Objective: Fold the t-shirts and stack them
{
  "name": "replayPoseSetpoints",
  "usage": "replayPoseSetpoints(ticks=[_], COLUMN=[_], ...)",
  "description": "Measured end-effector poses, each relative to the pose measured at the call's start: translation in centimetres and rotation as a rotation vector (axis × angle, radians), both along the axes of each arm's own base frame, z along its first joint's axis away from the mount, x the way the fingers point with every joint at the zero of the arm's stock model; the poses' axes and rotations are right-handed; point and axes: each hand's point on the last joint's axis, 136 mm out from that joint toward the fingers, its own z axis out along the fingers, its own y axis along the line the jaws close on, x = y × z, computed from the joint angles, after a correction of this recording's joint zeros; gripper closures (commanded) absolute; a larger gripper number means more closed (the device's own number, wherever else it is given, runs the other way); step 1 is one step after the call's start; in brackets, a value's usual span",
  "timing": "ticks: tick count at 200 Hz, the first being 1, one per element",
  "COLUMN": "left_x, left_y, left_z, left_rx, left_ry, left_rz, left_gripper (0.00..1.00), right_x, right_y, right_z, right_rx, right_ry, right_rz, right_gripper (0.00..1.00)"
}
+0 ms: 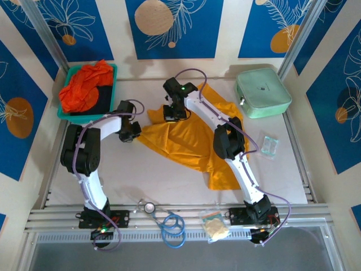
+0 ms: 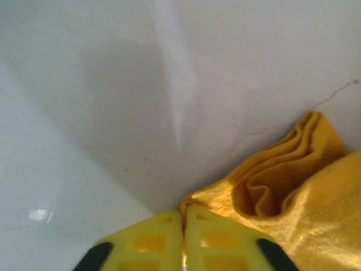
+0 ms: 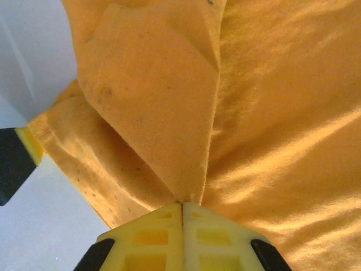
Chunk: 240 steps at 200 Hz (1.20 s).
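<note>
A mustard-yellow t-shirt [image 1: 186, 141] lies spread and rumpled across the middle of the table. My left gripper [image 1: 134, 135] sits at its left corner, shut on the shirt's edge [image 2: 194, 200]. The yellow fingers [image 2: 152, 240] are pressed together with cloth pinched between them. My right gripper [image 1: 174, 114] is at the shirt's upper left edge, shut on a fold of the yellow fabric [image 3: 169, 113] that rises from its tips [image 3: 182, 204]. Red-orange t-shirts [image 1: 84, 87] lie bunched in the teal tray [image 1: 113, 70] at the back left.
A pale mint-green padded case [image 1: 262, 93] lies at the back right. A small clear packet [image 1: 269, 145] sits right of the shirt. Along the near rail lie a stethoscope [image 1: 149, 207] with coiled blue tubing and a bag [image 1: 214, 226].
</note>
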Motion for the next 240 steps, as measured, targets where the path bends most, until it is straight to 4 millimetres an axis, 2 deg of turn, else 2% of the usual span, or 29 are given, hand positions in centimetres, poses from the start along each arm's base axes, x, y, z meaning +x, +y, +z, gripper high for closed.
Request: replayPoseSetpoints(ticks=[13, 37, 47, 58, 74, 95, 111, 127, 141, 159, 175, 201, 240], left_x=[0.3, 0.1, -0.1, -1.0, -2.4, -4.1, -5.8, -7.9, -10.2, -13.5, -16.3, -19.5, -20.9], left_y=[-0.2, -0.2, -0.2, -0.2, 0.2, 1.3, 2.2, 3.0, 3.6, 4.4, 5.2, 6.2, 6.6], left_z=[0.0, 0.3, 0.5, 1.2, 3.7, 10.4, 15.3, 17.1, 16.1, 12.8, 10.4, 8.8, 7.1], left_rx=[-0.003, -0.006, -0.007, -0.003, 0.012, 0.031, 0.032, 0.031, 0.032, 0.046, 0.062, 0.064, 0.056], left_ry=[-0.010, -0.031, -0.044, -0.048, -0.075, -0.212, -0.334, -0.387, -0.363, -0.265, -0.185, -0.146, -0.108], left_rz=[0.000, -0.003, -0.010, -0.018, -0.023, -0.020, -0.005, 0.009, 0.019, 0.035, 0.060, 0.116, 0.193], left_gripper=[1.00, 1.00, 1.00, 1.00, 1.00, 1.00, 1.00, 1.00, 1.00, 1.00, 1.00, 1.00, 1.00], right_x=[-0.1, -0.2, -0.2, -0.2, -0.2, 0.7, 2.5, 4.7, 6.6, 8.5, 9.0, 9.7, 9.6], right_y=[0.1, 0.4, 0.6, 0.8, 0.9, 1.0, 0.4, -0.7, -1.9, -3.8, -5.4, -6.4, -7.1], right_z=[-0.1, 0.0, 0.1, 0.2, 0.4, 1.1, 1.3, 0.4, -1.3, -4.5, -7.0, -6.8, -7.0], right_rx=[0.004, 0.023, 0.036, 0.048, 0.063, 0.103, 0.152, 0.192, 0.208, 0.198, 0.190, 0.177, 0.144], right_ry=[0.005, 0.014, 0.013, 0.017, 0.020, 0.019, 0.012, 0.022, 0.040, 0.074, 0.126, 0.117, 0.105], right_rz=[0.002, 0.000, 0.007, 0.005, 0.013, -0.002, -0.031, -0.076, -0.122, -0.184, -0.232, -0.270, -0.293], right_gripper=[1.00, 0.65, 0.57, 0.52, 0.52, 0.67, 0.71, 0.72, 0.73, 0.73, 0.73, 0.72, 0.69])
